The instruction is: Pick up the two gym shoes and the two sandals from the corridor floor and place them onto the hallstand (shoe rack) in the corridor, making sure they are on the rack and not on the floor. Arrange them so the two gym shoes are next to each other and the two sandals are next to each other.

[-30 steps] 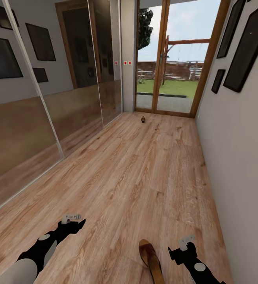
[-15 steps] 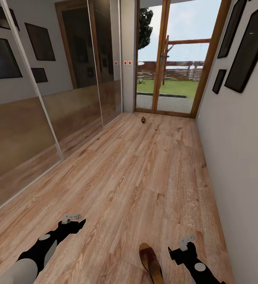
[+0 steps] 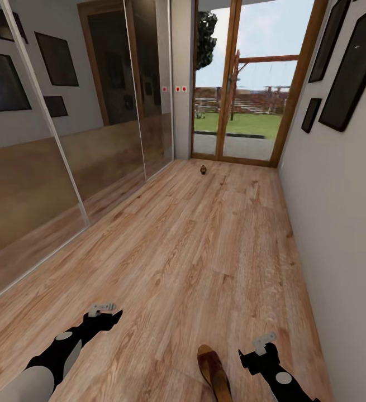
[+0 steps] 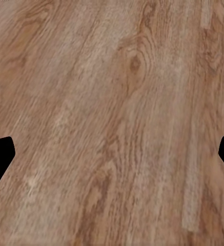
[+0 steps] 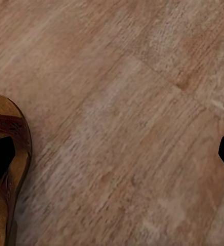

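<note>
One sandal [image 3: 214,373] lies on the corridor floor [image 3: 205,251], just beside the right tool [image 3: 259,349]; both tools, left tool [image 3: 105,311] included, gape empty, so nothing looks racked yet

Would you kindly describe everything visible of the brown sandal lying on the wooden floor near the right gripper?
The reddish-brown leather sandal lies flat on the light wood-plank floor, its rounded end pointing up the corridor and its other end cut off by the head view's lower edge. It has a tan footbed and a darker rim. The right wrist view shows a dark red woven strap across it. The right gripper hovers just beside it, apparently not touching.
</note>
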{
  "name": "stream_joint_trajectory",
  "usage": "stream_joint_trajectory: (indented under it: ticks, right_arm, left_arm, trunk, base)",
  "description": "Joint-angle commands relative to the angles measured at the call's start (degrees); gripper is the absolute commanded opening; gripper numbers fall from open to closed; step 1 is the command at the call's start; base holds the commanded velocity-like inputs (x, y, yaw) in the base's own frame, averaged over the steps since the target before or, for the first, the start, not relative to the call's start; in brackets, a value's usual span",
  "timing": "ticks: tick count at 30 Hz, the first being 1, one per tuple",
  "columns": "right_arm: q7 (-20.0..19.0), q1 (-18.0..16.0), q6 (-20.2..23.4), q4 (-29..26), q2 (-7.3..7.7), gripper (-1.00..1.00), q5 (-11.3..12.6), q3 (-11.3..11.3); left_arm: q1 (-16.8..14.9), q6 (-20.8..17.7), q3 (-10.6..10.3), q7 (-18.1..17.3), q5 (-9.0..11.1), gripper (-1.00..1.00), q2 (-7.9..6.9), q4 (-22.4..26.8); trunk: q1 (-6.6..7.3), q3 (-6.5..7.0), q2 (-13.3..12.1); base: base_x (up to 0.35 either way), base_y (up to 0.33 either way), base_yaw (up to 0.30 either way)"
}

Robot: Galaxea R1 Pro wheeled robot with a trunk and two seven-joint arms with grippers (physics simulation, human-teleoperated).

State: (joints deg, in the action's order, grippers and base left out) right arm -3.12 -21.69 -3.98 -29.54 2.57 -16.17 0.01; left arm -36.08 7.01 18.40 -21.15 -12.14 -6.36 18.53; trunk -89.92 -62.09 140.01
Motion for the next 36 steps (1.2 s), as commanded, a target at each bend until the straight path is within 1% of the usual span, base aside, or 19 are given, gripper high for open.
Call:
stream_joint_trajectory:
  ticks: [1, 6, 14, 22, 31, 36]
  right_arm:
    - [-0.14, -0.02, -0.15, 0.01, 0.01, 1.0, -0.26, -0.01]
    - [-0.14, -0.02, -0.2, 0.01, 0.0, 1.0, -0.26, -0.01]
    - [-0.07, -0.02, -0.15, 0.01, 0.0, 1.0, -0.26, -0.01]
    - [-0.03, -0.02, -0.15, 0.01, -0.02, 1.0, -0.26, -0.11]
    - [0.02, -0.02, -0.15, 0.01, -0.02, 1.0, -0.26, -0.12]
    - [0.0, -0.02, -0.15, 0.01, -0.02, 1.0, -0.26, -0.12]
  left_arm:
    - [-0.05, 0.28, 0.48, -0.3, -0.61, 1.0, 0.07, -0.05]
    - [-0.05, 0.3, 0.47, -0.29, -0.63, 1.0, 0.21, -0.04]
    - [-0.05, 0.29, 0.33, -0.32, -0.77, 1.0, 0.71, 0.01]
    - [-0.05, 0.28, 0.24, -0.35, -0.78, 1.0, 0.83, 0.01]
    - [-0.05, 0.23, 0.23, -0.44, -0.78, 1.0, 0.83, 0.01]
    - [-0.08, 0.03, 0.12, -1.25, -0.78, 1.0, 0.83, 0.01]
  trunk:
    - [0.0, -0.05, 0.02]
    - [0.0, -0.05, 0.02]
    - [0.0, -0.05, 0.02]
    - [-1.76, -1.49, 3.23]
    - [-1.99, -4.0, 3.35]
    - [-2.12, -5.53, 3.41]
  base:
    - [0.131, 0.0, 0.0]
    - [0.163, 0.0, 0.0]
    - [0.023, 0.0, 0.0]
    - [0.0, 0.0, 0.0]
    - [0.0, 0.0, 0.0]
    - [0.0, 0.0, 0.0]
